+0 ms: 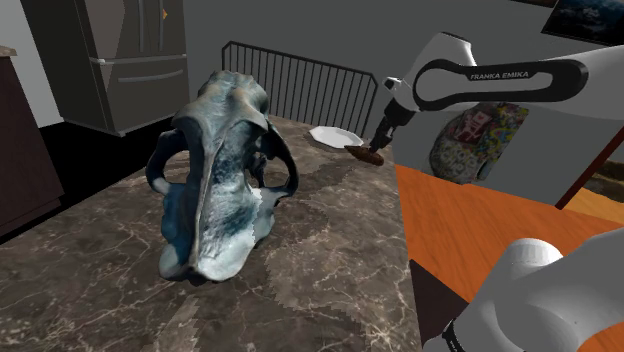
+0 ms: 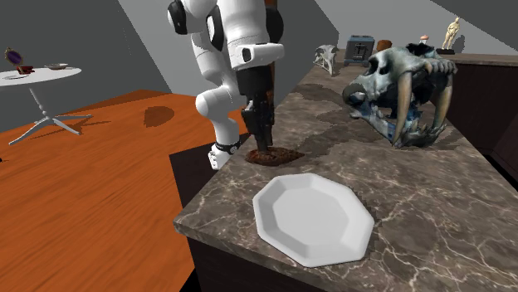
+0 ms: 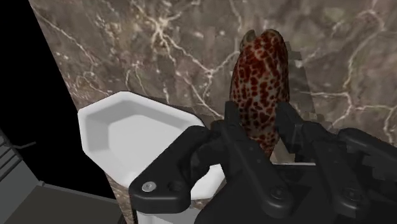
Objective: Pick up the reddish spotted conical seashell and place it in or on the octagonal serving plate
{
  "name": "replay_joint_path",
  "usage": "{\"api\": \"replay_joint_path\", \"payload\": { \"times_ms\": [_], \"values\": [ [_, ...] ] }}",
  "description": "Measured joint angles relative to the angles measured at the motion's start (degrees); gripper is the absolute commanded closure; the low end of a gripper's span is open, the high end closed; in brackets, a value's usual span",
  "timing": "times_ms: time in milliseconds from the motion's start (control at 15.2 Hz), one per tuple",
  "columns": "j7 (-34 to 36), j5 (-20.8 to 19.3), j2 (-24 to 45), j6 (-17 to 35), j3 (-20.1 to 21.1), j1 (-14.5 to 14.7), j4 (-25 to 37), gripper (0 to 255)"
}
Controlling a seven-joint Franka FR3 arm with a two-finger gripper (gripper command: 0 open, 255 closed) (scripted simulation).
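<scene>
The reddish-brown spotted conical seashell (image 3: 259,70) lies on the dark marble counter near its edge. It appears small and dark in the shoulder view (image 1: 366,154) and in the second exterior view (image 2: 278,156). My black gripper (image 3: 262,124) comes down on it from above, and its two fingers clasp the shell's sides (image 2: 264,145) (image 1: 378,143). The white octagonal plate (image 2: 311,220) sits empty on the counter a short way from the shell, close to the counter's corner (image 3: 127,137) (image 1: 333,136).
A large blue-grey sabre-toothed skull (image 1: 215,170) (image 2: 403,91) stands mid-counter. A smaller skull (image 2: 326,58) and a boxy appliance (image 2: 361,48) sit at the far end. Beyond the counter edge (image 2: 187,217) the orange floor drops away, with a round white table (image 2: 37,75).
</scene>
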Motion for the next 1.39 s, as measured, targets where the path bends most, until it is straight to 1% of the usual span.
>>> {"api": "replay_joint_path", "payload": {
  "times_ms": [66, 132, 198, 264, 330, 528, 792, 1122, 1188, 1386],
  "values": [
    [-2.36, 0.66, 3.38, -3.27, -0.66, 1.54, 4.27, 0],
    [-6.96, 1.53, 9.2, -10.85, -1.66, 3.7, 11.67, 0],
    [-10.76, 2.17, 13.79, -17.26, -2.13, 4.98, 17.08, 0],
    [-12.72, 2.46, 16.0, -20.29, -2.26, 5.49, 19.41, 0],
    [-13.83, 2.6, 17.17, -21.41, -2.4, 5.66, 20.2, 0],
    [-14.68, 2.77, 18.39, -20.89, -2.51, 5.83, 19.55, 0],
    [-14.85, 2.75, 18.69, -18.55, -2.69, 5.75, 17.32, 0],
    [-14.89, 2.78, 18.79, -18.35, -2.72, 5.75, 17.22, 0],
    [-14.89, 2.78, 18.79, -18.35, -2.72, 5.75, 17.22, 255],
    [-14.89, 2.78, 18.79, -18.35, -2.72, 5.75, 17.22, 255]
  ]
}}
